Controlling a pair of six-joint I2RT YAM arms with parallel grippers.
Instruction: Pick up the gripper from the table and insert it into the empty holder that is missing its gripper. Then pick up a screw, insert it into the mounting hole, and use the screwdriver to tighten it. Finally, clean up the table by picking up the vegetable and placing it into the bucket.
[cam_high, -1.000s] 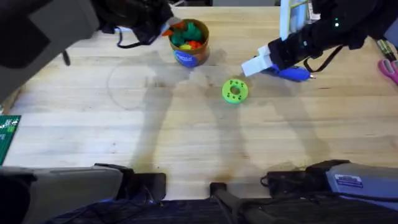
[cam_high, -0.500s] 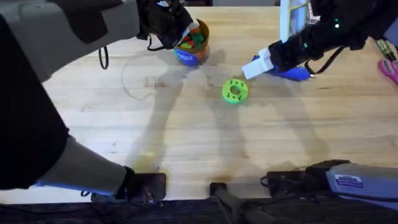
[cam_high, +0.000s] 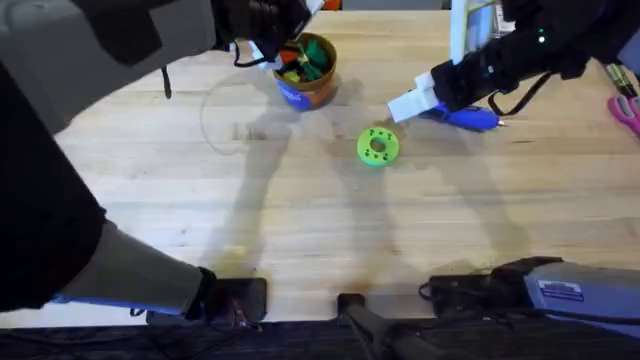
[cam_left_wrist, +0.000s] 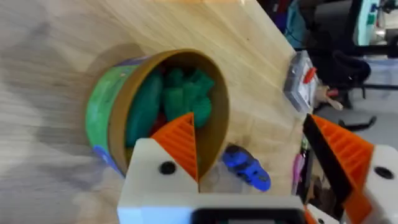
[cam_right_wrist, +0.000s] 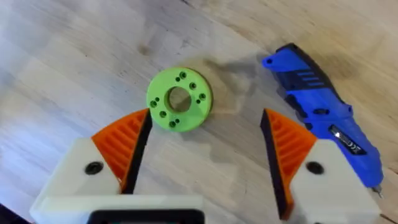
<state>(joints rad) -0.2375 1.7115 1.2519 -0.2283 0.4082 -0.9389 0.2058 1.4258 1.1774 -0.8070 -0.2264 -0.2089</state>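
Left pincer (cam_left_wrist: 252, 165): wide, over the bucket (cam_high: 305, 69), far left; vegetable (cam_left_wrist: 146, 99) inside. Right pincer (cam_right_wrist: 202, 155): wide, empty, above lime-green disc (cam_right_wrist: 179, 99); screwdriver (cam_right_wrist: 323, 127) lying just beside on the surface (cam_high: 300, 210).

Lime-green holed disc (cam_high: 377, 146) mid-table; pink-handled scissors (cam_high: 626, 108) at the right edge.

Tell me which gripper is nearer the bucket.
Left. The left gripper hovers open right over the bucket, while the right gripper sits open across the table beside the screwdriver.

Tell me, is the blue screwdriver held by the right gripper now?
No. The right gripper is open and empty, and the screwdriver lies on the table beside it.
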